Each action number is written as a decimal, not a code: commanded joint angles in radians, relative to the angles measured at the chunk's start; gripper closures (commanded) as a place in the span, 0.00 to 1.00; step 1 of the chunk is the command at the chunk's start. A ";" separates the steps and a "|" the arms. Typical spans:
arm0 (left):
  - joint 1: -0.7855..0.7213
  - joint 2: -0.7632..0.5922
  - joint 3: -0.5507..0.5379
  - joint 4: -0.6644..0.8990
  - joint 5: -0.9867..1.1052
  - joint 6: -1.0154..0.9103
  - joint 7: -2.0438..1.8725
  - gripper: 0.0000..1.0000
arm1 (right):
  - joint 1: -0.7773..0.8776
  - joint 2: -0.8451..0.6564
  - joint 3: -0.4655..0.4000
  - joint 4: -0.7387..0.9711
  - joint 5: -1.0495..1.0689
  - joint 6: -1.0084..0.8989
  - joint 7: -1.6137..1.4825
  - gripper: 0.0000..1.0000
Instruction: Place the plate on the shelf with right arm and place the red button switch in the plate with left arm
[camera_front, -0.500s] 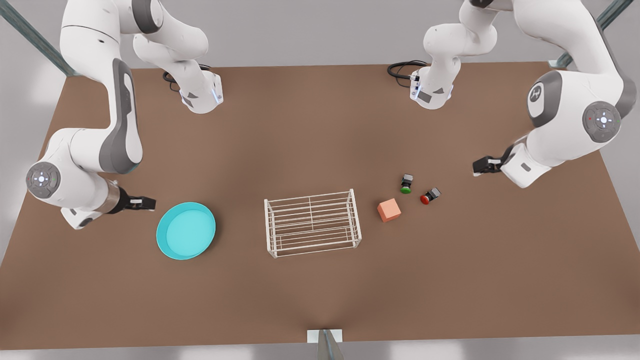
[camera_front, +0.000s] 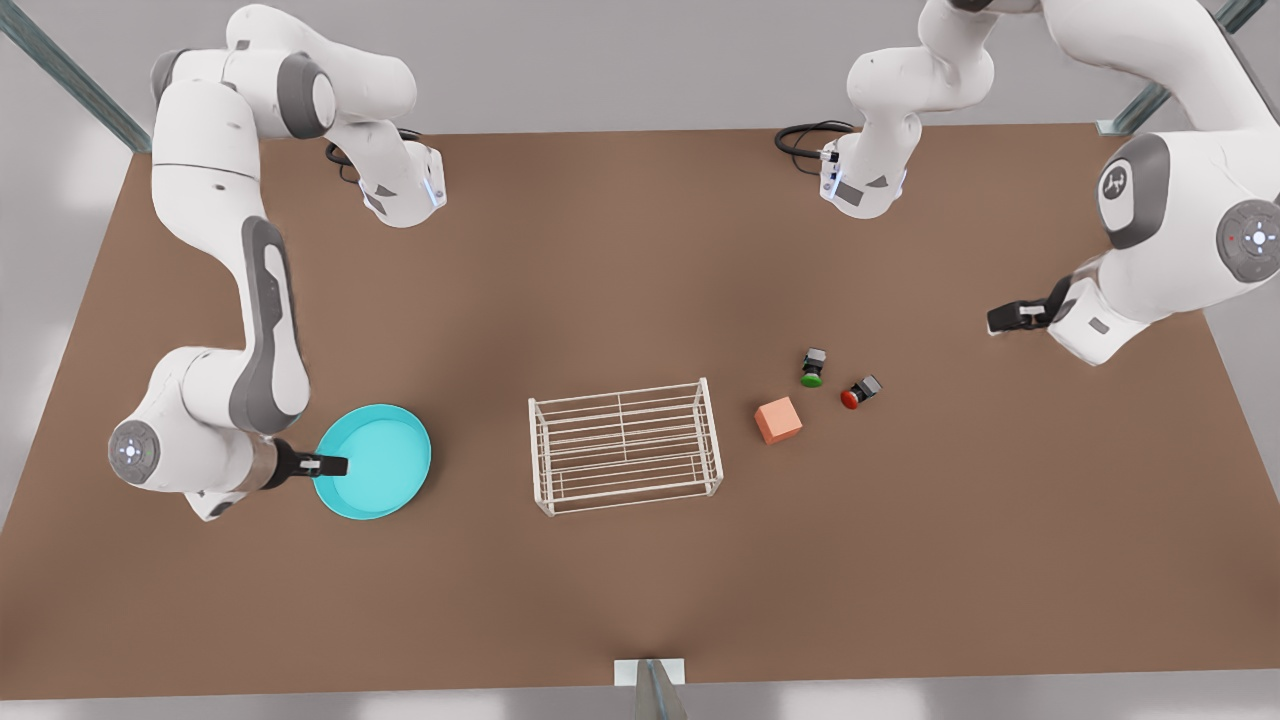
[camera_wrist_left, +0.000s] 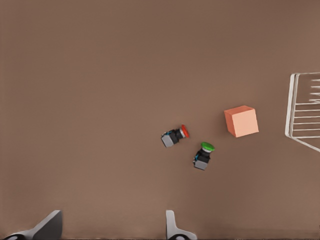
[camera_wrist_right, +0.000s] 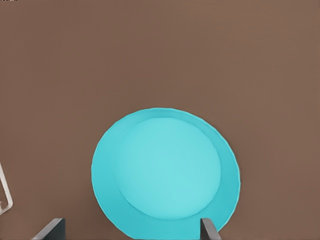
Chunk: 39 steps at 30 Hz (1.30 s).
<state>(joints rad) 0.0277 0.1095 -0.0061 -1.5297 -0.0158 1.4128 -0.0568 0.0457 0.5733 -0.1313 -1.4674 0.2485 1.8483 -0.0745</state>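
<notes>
Toward the left edge of the brown table (camera_front: 640, 600), the right arm's black two-finger gripper (camera_front: 330, 465) is held over the near rim of the round turquoise plate (camera_front: 385, 455), fingers (camera_wrist_right: 50, 229) spread wide and empty, apparently lined up for a rim grasp. At mid-table the small white wire shelf (camera_front: 625, 445) stands unloaded. Beyond it lie a salmon-orange cube (camera_front: 778, 419), a green-capped switch (camera_front: 812, 368) and the tiny red button switch (camera_front: 860, 391). Near the right edge, the left arm's gripper (camera_front: 1005, 318) is kept open, holding nothing, well apart from the switch.
</notes>
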 joint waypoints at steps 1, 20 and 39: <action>0.023 -0.005 0.011 -0.006 -0.018 -0.061 0.002 0.00 | -0.029 0.023 -0.001 -0.002 0.045 0.063 -0.226 0.00; 0.014 -0.065 -0.040 -0.026 -0.010 -0.101 -0.086 0.00 | -0.141 0.206 0.032 0.004 -0.023 -0.017 -0.533 0.01; -0.003 -0.024 -0.048 -0.003 -0.027 -0.034 -0.001 0.00 | -0.159 0.326 0.033 0.131 0.054 0.015 -0.462 0.33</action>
<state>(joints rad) 0.0222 0.0870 -0.0534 -1.5321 -0.0416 1.3678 -0.0718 -0.1123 0.8963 -0.0981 -1.3436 0.3046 1.8545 -0.4885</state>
